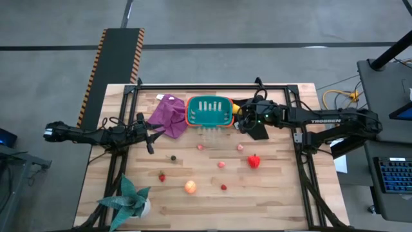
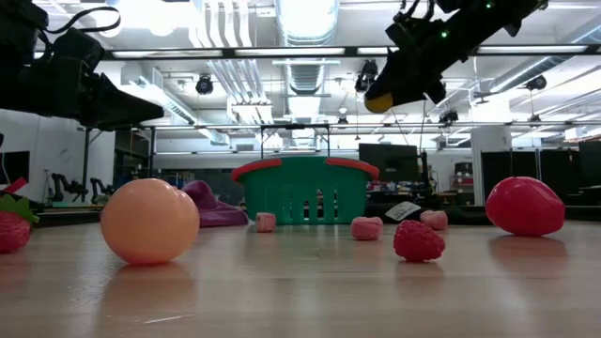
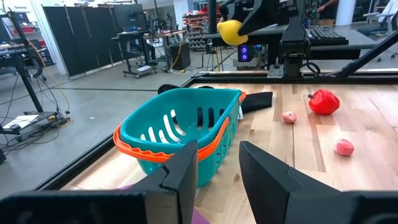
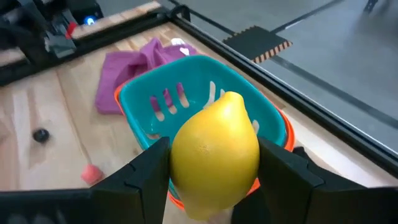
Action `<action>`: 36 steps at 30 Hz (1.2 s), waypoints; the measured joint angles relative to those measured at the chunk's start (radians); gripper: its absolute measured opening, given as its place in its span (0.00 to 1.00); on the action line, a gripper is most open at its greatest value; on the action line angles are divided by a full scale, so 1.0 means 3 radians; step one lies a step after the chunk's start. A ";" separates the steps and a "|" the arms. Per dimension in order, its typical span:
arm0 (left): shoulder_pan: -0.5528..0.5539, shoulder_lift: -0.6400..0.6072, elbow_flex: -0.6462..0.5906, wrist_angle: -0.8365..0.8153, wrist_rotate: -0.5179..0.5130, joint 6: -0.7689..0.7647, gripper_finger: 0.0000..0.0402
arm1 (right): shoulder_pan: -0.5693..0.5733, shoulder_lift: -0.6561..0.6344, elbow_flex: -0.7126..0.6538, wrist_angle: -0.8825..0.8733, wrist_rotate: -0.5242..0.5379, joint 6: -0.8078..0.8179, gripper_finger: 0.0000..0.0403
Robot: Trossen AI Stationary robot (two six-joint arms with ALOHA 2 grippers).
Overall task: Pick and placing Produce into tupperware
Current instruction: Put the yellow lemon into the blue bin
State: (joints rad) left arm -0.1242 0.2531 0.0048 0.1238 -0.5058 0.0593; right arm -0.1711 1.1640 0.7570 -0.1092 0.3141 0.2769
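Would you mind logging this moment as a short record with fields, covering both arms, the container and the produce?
right gripper: shut on the lemon, raised beside the basket's right end
left gripper: holds nothing, fingers apart, by the purple cloth
basket: teal, orange rim, upright, no produce seen inside
red pepper: on the table, right of centre
orange ball: on the table, near front
small pieces: scattered on the table
plant: front left corner

lemon (image 4: 214,155) beside tupperware (image 1: 209,111) | cloth (image 1: 168,115) left of tupperware
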 joint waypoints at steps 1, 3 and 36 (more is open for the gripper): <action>0.0000 0.0000 0.0000 -0.0001 0.0001 0.0000 0.26 | 0.0000 0.0032 0.0036 0.0008 0.0000 -0.0019 0.49; 0.0000 0.0000 0.0000 0.0000 0.0000 0.0000 0.26 | 0.0000 0.0094 0.0107 0.0014 0.0000 -0.0068 0.49; -0.0001 0.0009 0.0000 -0.0013 0.0001 0.0000 0.26 | -0.0381 0.1820 0.2023 -0.0983 -0.0037 -0.0578 0.49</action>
State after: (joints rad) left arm -0.1246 0.2558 0.0048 0.1200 -0.5056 0.0593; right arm -0.2853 1.7100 1.3639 -0.4040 0.3031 0.1036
